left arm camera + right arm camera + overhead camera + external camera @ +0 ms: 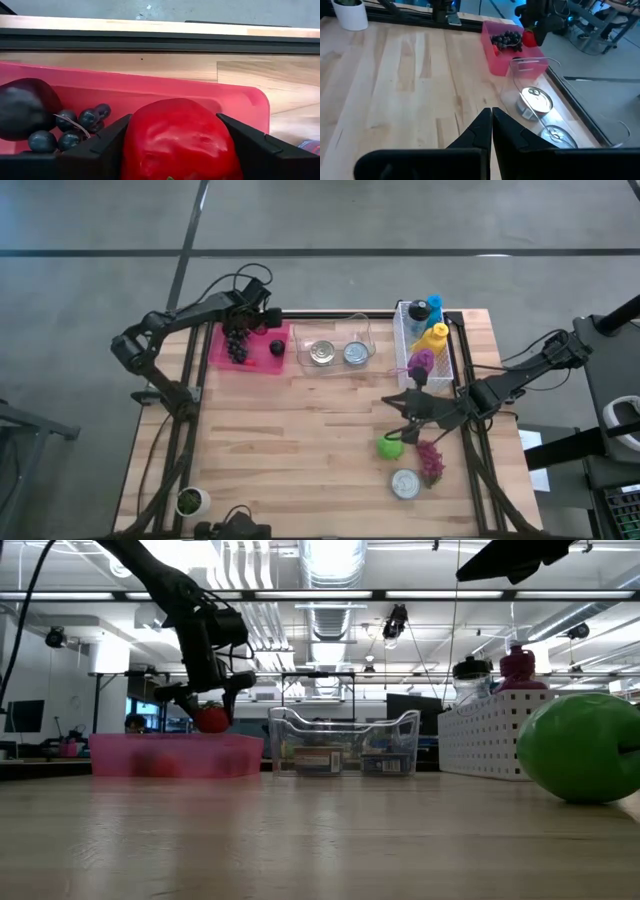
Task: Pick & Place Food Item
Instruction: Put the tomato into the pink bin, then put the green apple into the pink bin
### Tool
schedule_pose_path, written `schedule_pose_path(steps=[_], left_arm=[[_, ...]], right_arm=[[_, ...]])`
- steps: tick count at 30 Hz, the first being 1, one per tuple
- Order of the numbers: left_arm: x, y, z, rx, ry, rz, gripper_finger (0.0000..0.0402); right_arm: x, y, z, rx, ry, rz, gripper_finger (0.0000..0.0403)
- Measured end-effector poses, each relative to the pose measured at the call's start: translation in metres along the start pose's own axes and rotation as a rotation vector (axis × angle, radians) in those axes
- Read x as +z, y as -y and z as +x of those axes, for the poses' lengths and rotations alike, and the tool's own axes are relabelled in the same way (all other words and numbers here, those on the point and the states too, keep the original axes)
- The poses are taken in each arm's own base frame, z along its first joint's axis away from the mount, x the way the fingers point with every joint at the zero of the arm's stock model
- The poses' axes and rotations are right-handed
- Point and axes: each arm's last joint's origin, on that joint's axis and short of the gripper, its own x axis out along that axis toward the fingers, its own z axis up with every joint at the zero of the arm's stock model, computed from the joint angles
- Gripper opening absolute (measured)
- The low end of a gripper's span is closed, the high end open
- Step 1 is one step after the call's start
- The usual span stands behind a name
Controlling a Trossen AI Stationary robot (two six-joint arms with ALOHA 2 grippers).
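From above, we find the left pincer (pixel 243 323) over the pink tray (pixel 222 350). At desk level it is closed on a red pepper (pixel 212 719), just above the tray. Its wrist view shows grapes (pixel 75 129) inside. The right pincer (pixel 491 125) is closed, empty.

We see a glossy, smooth red pepper (pixel 177 137) between matt dark fingers (pixel 100 150), over a translucent pink plastic tray (pixel 150 92). The table (pixel 300 440) is pale wood with visible grain. Shiny metal cans (pixel 535 100) sit in a clear plastic bin (pixel 345 740).
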Motion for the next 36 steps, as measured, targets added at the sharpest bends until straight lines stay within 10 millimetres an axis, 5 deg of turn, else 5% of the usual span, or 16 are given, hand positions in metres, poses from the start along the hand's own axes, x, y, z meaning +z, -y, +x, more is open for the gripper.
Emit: schedule_pose_path(steps=[8,15,20,36], left_arm=[[0.000,-0.001,0.003,0.009,-0.008,0.005,0.0256],[-0.006,-0.004,0.033,0.076,-0.111,0.015,0.0265],[-0.002,-0.006,0.035,0.068,-0.112,-0.001,0.0259],[-0.002,-0.008,0.034,0.053,-0.131,-0.005,0.0354]], right_arm=[[0.000,0.000,0.000,0.000,0.000,-0.003,0.0008],[0.000,0.000,0.000,-0.001,-0.001,-0.005,0.0008],[0.000,0.000,0.000,-0.001,-0.001,-0.005,0.0008],[0.000,0.000,0.000,-0.001,-0.001,-0.008,0.0008]])
